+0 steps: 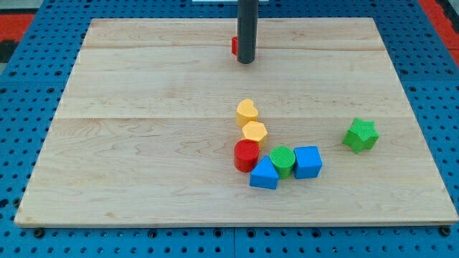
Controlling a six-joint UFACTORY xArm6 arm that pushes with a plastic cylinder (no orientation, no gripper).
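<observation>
Wooden board (pixel 143 143), eight coloured blocks, mostly clustered lower right

My tip (pixel 246 61) stands near the board's (pixel 143 143) top edge, with a red block (pixel 234 46) touching or just beside it on the view's left (largely hidden behind the rod). Below centre, a tight cluster obstructs passage: yellow heart (pixel 247 111), yellow hexagon (pixel 254 132), red cylinder (pixel 246 155), blue block (pixel 264 174), green cylinder (pixel 282 160), blue cube (pixel 308 161). A green block (pixel 361 135) stands apart to the right, leaving a lane between.
</observation>
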